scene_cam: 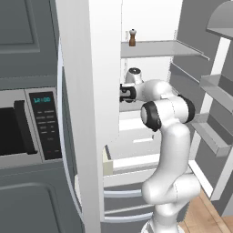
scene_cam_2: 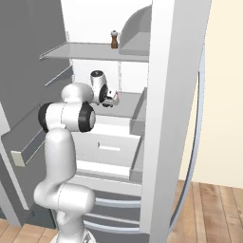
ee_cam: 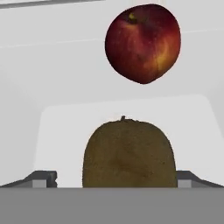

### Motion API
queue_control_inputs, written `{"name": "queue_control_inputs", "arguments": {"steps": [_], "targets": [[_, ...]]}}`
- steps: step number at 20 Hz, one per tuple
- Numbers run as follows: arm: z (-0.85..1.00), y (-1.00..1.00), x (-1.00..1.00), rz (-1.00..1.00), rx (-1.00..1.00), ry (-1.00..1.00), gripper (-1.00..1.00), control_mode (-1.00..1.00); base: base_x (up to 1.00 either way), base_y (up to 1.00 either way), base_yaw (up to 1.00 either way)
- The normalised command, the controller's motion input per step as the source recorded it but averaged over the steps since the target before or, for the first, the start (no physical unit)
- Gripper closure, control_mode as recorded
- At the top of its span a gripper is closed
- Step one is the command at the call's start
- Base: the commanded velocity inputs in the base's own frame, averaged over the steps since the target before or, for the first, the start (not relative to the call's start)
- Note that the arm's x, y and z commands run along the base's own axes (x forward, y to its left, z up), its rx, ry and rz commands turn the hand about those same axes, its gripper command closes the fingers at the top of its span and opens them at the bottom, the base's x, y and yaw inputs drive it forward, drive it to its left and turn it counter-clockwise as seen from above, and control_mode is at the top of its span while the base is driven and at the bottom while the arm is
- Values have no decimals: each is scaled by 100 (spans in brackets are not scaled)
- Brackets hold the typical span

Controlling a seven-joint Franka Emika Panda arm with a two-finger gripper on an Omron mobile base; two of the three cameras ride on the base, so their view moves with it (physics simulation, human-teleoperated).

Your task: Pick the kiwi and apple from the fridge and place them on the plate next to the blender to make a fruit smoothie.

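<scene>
A grey microwave is sitting on the left, built into the wall. Next to it the big fridge is standing with its doors open. The white robot arm is reaching into the middle shelf. Up on the top shelf a little brown pepper mill is standing.

From the hand, the kiwi is sitting right between the two finger tips, very close. The gripper is spread wide, one finger on each side of the kiwi, and it is not squeezing it. The red apple is sitting farther back on the same shelf, a bit to the right.
</scene>
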Motion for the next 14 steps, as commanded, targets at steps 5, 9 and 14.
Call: {"name": "queue_control_inputs", "arguments": {"steps": [5,9,14], "targets": [[-20,-2,55,0,0,0,-100,-100,0,0,0],[-32,-15,26,0,0,1,100,-100,0,0,0],[-76,-53,-26,0,0,1,100,-100,0,0,0]]}}
